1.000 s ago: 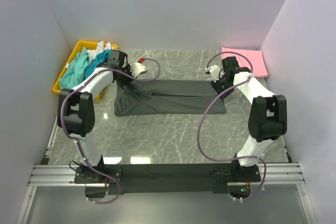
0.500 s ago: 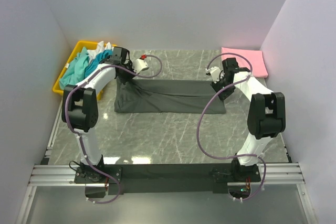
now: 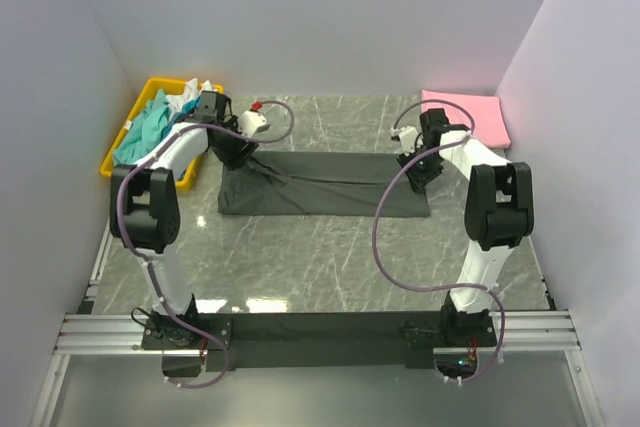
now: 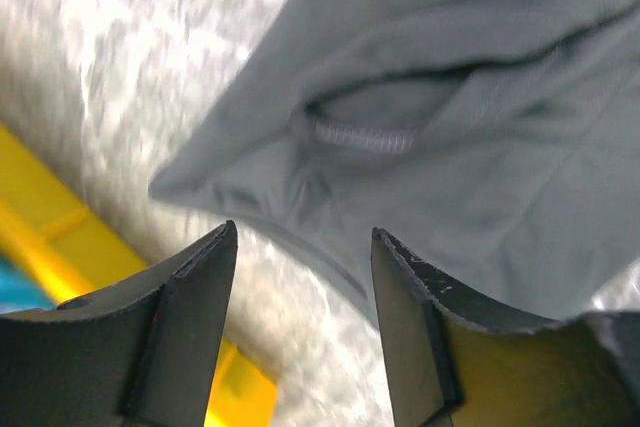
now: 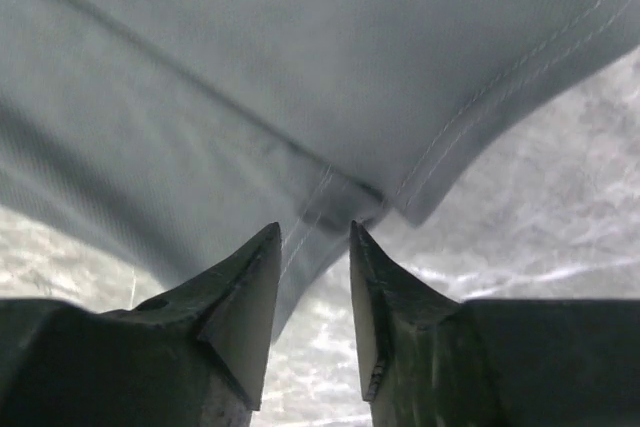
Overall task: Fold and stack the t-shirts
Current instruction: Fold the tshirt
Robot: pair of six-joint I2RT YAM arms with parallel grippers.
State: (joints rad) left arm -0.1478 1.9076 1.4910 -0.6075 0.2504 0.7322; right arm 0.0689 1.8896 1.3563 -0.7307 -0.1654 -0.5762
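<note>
Lying mid-frame on the tabletop [image 3: 330, 257], the charcoal t-shirt [image 3: 320, 185] runs left-right; the left pincer [image 3: 232, 152] hangs released at its left end, the right pincer [image 3: 420, 175] released at its right corner.

Marble table [image 3: 330, 257], charcoal t-shirt [image 3: 330, 187], pink t-shirt [image 3: 475, 112], yellow tray [image 3: 113, 161]

The yellow tray [image 3: 110, 162] stands just beside the left pincer [image 4: 303, 232].

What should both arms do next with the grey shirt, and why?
Probably lower both grippers and pinch the grey t-shirt at its ends. The left gripper hangs open over its left corner, the right gripper open over the hem corner; neither holds cloth.
</note>
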